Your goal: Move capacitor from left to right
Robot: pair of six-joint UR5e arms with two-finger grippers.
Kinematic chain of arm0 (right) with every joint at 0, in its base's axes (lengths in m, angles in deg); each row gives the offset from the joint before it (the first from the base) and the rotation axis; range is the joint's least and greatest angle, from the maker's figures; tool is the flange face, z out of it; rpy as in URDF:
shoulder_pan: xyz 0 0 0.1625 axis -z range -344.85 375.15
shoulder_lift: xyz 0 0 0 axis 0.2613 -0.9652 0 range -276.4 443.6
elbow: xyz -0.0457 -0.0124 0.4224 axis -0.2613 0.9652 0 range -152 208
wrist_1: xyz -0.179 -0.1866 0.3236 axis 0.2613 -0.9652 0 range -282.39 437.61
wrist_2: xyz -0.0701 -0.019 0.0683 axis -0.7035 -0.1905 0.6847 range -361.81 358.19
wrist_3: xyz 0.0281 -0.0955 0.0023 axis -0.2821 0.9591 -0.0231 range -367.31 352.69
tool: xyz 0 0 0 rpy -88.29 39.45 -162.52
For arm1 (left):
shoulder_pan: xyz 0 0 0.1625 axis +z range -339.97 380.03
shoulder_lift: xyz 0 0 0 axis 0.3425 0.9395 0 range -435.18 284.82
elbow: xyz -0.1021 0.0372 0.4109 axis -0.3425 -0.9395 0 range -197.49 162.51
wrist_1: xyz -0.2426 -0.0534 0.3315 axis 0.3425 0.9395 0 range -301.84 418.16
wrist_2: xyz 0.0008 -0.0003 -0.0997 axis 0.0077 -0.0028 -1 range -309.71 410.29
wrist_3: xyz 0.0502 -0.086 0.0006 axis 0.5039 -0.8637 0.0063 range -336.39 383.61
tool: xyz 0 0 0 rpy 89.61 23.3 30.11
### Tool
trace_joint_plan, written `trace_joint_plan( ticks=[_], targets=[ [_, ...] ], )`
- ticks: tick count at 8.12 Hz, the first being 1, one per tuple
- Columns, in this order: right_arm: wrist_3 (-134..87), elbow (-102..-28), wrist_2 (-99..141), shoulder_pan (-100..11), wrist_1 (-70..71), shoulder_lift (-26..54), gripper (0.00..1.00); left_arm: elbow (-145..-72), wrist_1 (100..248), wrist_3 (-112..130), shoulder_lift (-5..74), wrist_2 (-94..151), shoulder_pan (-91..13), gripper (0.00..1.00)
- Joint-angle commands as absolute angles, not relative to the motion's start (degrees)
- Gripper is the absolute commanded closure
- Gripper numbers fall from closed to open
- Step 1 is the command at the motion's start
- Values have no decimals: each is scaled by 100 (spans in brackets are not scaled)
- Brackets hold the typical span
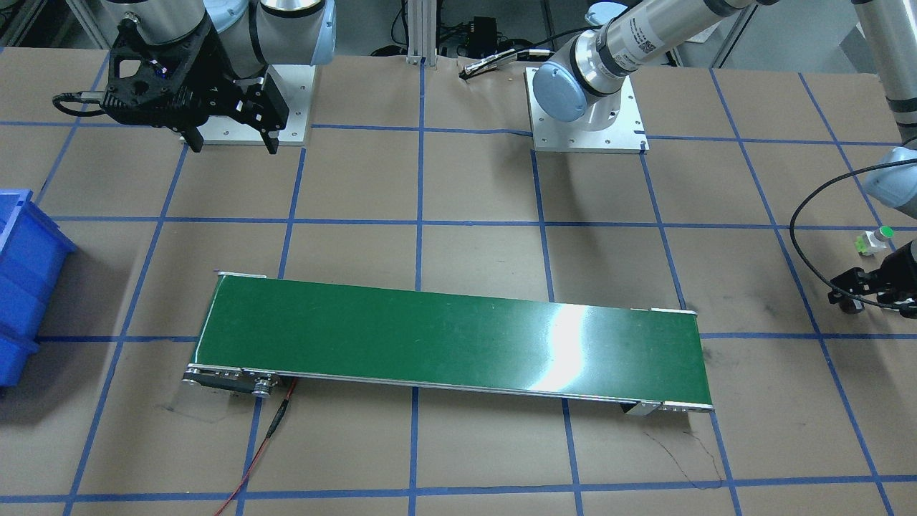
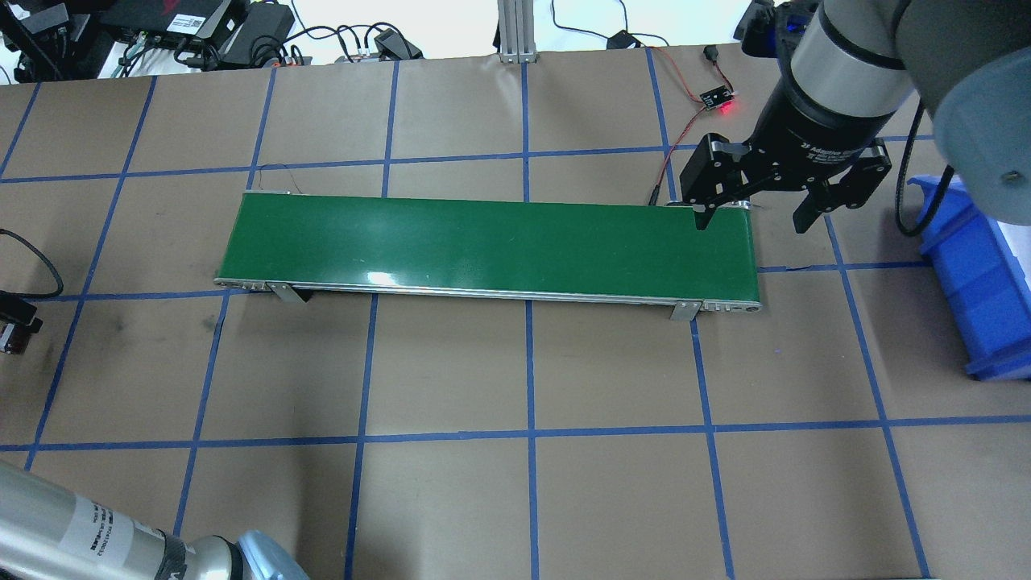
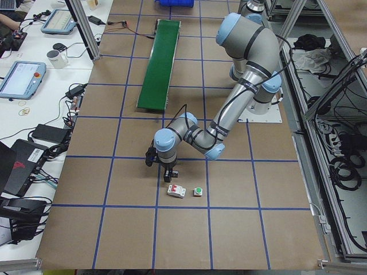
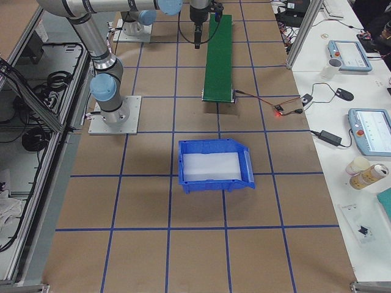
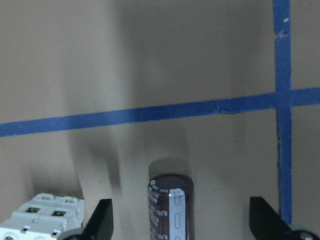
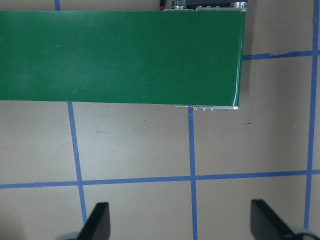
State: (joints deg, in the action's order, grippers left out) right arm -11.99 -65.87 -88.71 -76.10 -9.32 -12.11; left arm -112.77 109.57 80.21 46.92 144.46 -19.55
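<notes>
The capacitor (image 5: 170, 205), a small dark brown-black cylinder with a silvery stripe, stands on the brown paper at the table's left end. My left gripper (image 5: 182, 220) is open and low around it, one finger on each side, not touching. The same gripper shows at the edge of the front-facing view (image 1: 870, 290) and in the exterior left view (image 3: 166, 169). My right gripper (image 2: 753, 217) is open and empty, hovering over bare table beside the right end of the green conveyor belt (image 2: 483, 242).
A white boxy block (image 5: 40, 217) lies just left of the capacitor, close to one left finger. A white button with a green cap (image 1: 877, 240) sits nearby. A blue bin (image 2: 975, 274) stands right of the belt. A red wire and small board (image 2: 713, 98) lie behind the belt.
</notes>
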Motion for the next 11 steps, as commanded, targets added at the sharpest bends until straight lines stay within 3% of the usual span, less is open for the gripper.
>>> trace_joint_plan(
  ticks=[1, 3, 4, 7, 11],
  targets=[
    [-1197, -6587, -8865, -7617, -931, -1211, 0, -11268, 10957, 8021, 4786, 14451, -1952, 29],
    [-1197, -6587, -8909, -7608, -932, -1211, 0, -11250, 10966, 8021, 4796, 14451, -1952, 50],
    [-1197, -6587, -8926, -7608, -923, -1211, 0, -11216, 10975, 8038, 4787, 14468, -1952, 66],
    [-1189, -6587, -8935, -7608, -923, -1211, 0, -11224, 11027, 8056, 4638, 14451, -1952, 100],
    [-1189, -6596, -8935, -7617, -923, -1211, 0, -11207, 12010, 7415, 3490, 13625, -2415, 100]
  ],
)
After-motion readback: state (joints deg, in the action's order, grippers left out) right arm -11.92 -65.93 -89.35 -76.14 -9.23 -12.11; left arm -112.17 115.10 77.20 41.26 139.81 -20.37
